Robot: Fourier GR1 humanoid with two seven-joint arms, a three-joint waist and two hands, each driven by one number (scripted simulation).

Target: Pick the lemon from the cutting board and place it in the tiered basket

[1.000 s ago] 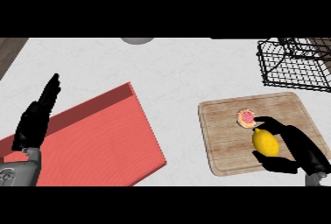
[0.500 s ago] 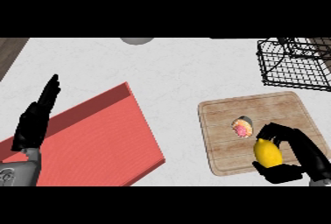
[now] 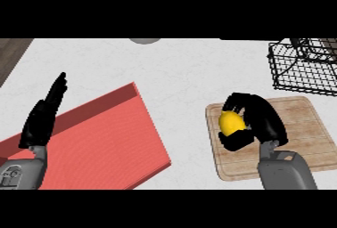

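The yellow lemon (image 3: 230,123) is in my right hand (image 3: 258,120), whose fingers and thumb curl round it over the left part of the wooden cutting board (image 3: 309,133). The black wire tiered basket (image 3: 304,67) stands at the far right, beyond the board. My left hand (image 3: 43,116) rests open at the left edge, fingers pointing up, above the red tray. The pink item that lay on the board is hidden behind my right hand.
A large red tray (image 3: 99,138) covers the left of the white counter. A grey round object (image 3: 145,40) shows partly at the top edge. A dark wooden strip (image 3: 10,53) runs along the top left corner.
My right hand has closed round the lemon and carried it leftward and up over the board, now covering the pink item. The left hand has not moved.
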